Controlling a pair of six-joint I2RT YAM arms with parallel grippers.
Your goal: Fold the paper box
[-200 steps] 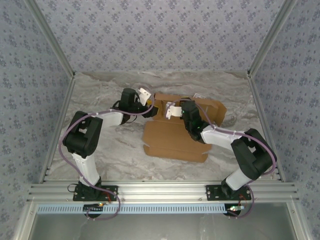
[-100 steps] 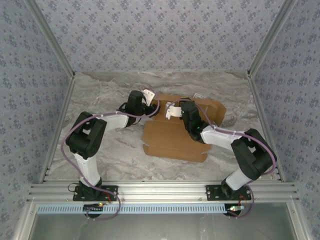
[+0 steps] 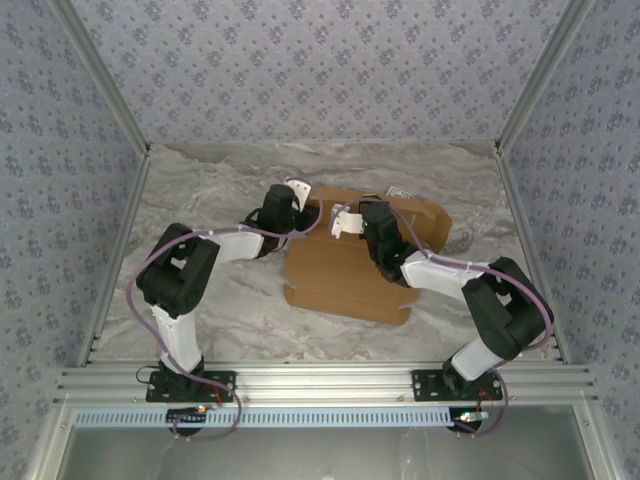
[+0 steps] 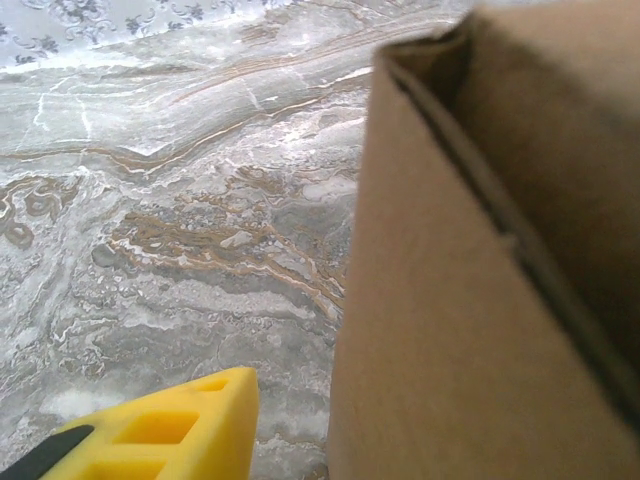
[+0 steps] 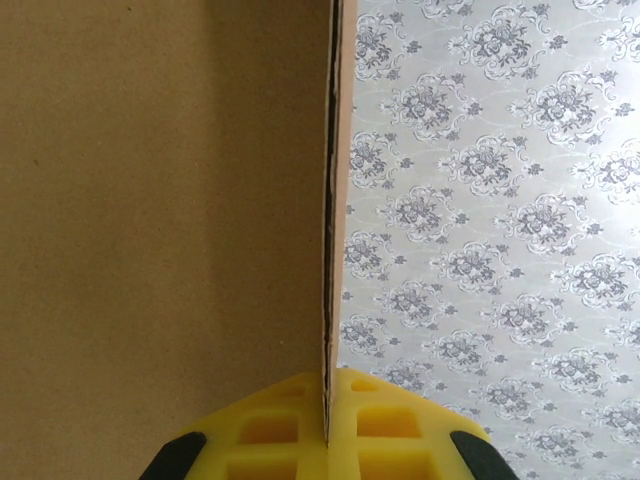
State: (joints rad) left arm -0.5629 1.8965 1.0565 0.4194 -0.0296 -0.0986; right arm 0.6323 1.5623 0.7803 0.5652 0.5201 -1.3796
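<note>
Cardboard of the paper box (image 3: 345, 280) is pinched edge-on in my right gripper (image 5: 327, 420), while my left gripper (image 3: 303, 203) sits just beside its left wall, and I cannot tell whether it is open or closed.

Left hand (image 3: 299, 197), right hand (image 3: 345, 222) at box (image 3: 345, 285)

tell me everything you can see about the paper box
The box is plain brown cardboard, unprinted and only partly folded. A broad flat panel lies on the marble table on the side nearest the arms. Behind it walls stand up, and the left wrist view shows a raised corner where two walls meet. The right gripper is shut on the thin edge of one upright panel. The left gripper sits at the box's left rear corner; whether it touches can't be told.
</note>
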